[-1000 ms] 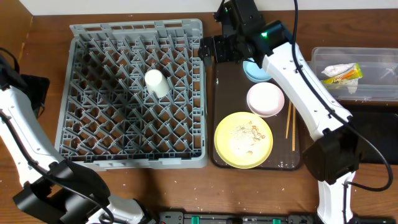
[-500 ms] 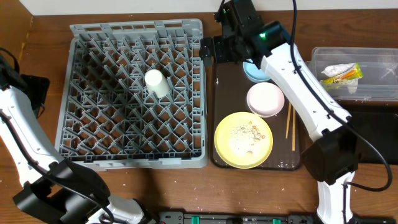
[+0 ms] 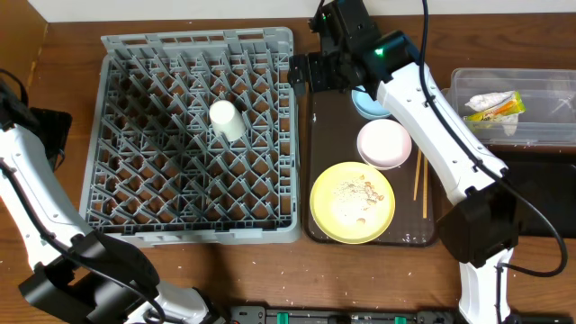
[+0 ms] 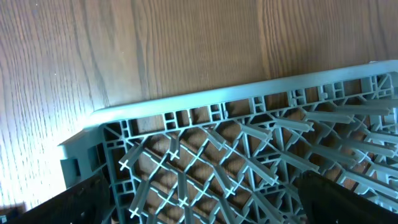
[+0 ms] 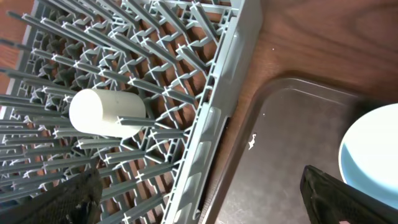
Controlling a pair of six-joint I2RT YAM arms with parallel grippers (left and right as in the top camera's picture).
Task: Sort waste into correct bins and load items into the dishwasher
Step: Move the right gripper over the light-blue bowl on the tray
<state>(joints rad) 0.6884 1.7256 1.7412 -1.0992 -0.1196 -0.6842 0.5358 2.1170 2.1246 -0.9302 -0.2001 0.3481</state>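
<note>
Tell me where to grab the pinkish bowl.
Pinch the rim of the pinkish-white bowl from above, one finger inside, on the side facing the dish rack. It sits upright, and the brown tray is bare there; yellow plate, blue bowl and chopsticks crowd the other sides.

I'm seeing the dish rack point(image 3: 198, 38) as grey with a diagonal lattice, and the cup point(image 3: 225, 119) as cream. One bowl point(image 3: 369, 106) is showing light blue, the other bowl point(image 3: 384, 144) pinkish-white. The plate point(image 3: 326, 216) is looking pale yellow, speckled with pale crumbs point(image 3: 355, 191). The chopsticks point(image 3: 419, 184) are reading light wood, the serving tray point(image 3: 331, 135) dark brown, the wrapper point(image 3: 499, 108) yellow-green with print, and the table point(image 3: 180, 270) grained reddish-brown.
</note>
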